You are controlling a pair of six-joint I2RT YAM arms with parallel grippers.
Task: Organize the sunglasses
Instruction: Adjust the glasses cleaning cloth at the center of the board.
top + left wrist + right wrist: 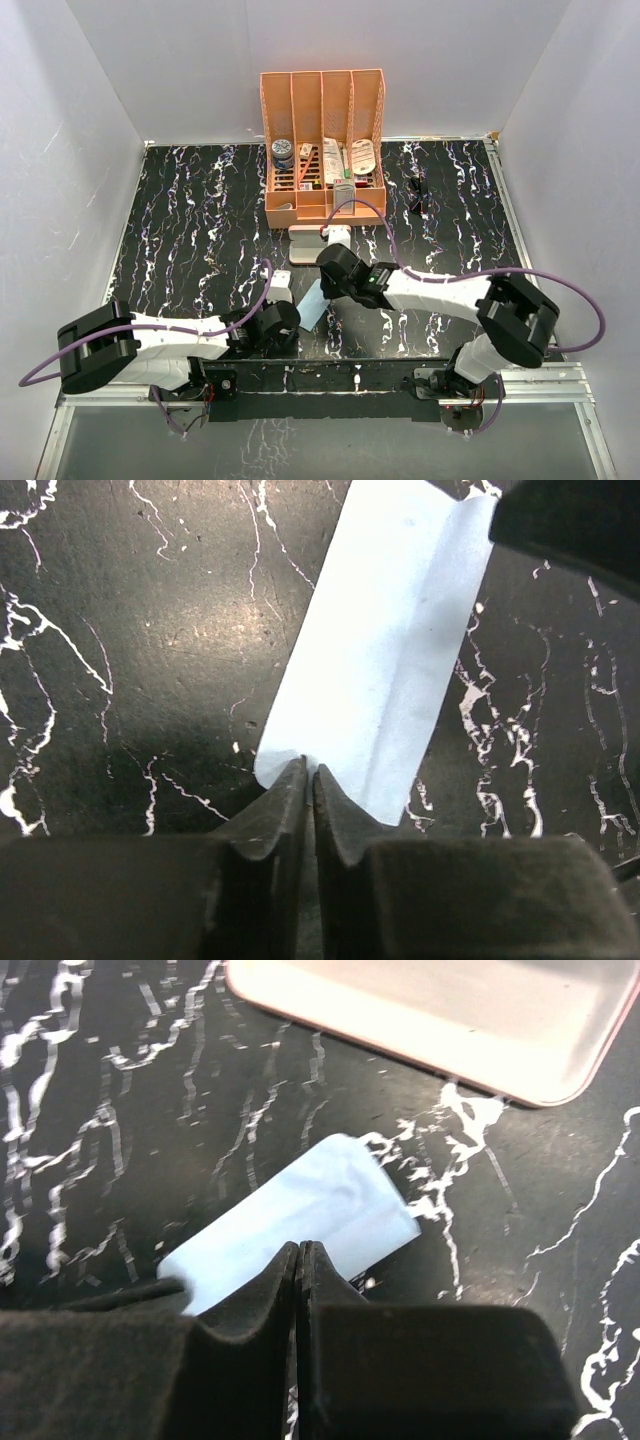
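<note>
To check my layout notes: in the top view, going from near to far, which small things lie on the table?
light blue cloth → pink case → sunglasses

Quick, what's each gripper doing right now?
Left gripper: shut, tips at the edge of the light blue cloth; grip unclear.
Right gripper: shut over the same cloth; grip unclear.

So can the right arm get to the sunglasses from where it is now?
Probably yes. The sunglasses lie in the open right of the organizer, nothing in between. The right gripper is shut at the cloth, so it must open first.
</note>
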